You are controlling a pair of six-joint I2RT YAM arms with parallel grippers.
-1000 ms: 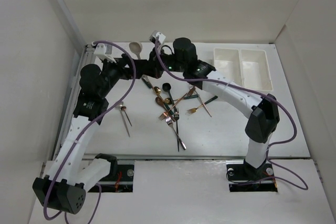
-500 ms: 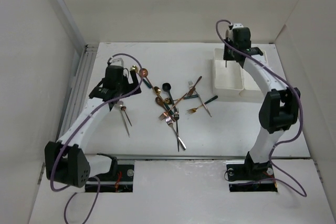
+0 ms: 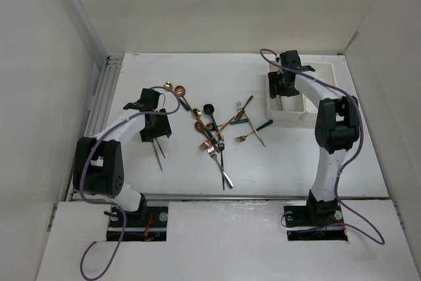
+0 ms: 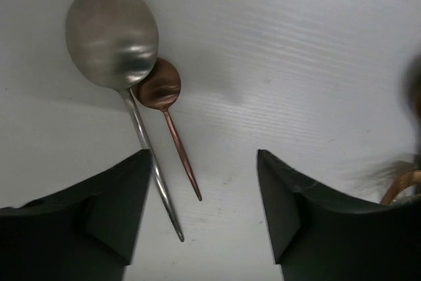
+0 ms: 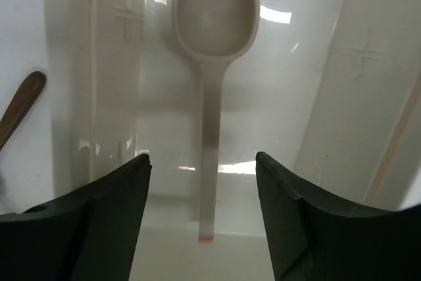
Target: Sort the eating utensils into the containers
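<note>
Right hand (image 5: 200, 161) now lower over bin (image 3: 287, 114), agape, empty; left hand (image 4: 202, 156) likewise above silver spoon (image 4: 112, 37), copper spoon (image 4: 160, 85).

Spoon (image 5: 210, 64) in left bin (image 3: 284, 115), utensil pile (image 3: 217, 133) to its left

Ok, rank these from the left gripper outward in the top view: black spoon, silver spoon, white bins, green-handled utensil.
From the left gripper:
1. silver spoon, right beneath it.
2. black spoon, centre.
3. green-handled utensil, further right.
4. white bins, far right.
</note>
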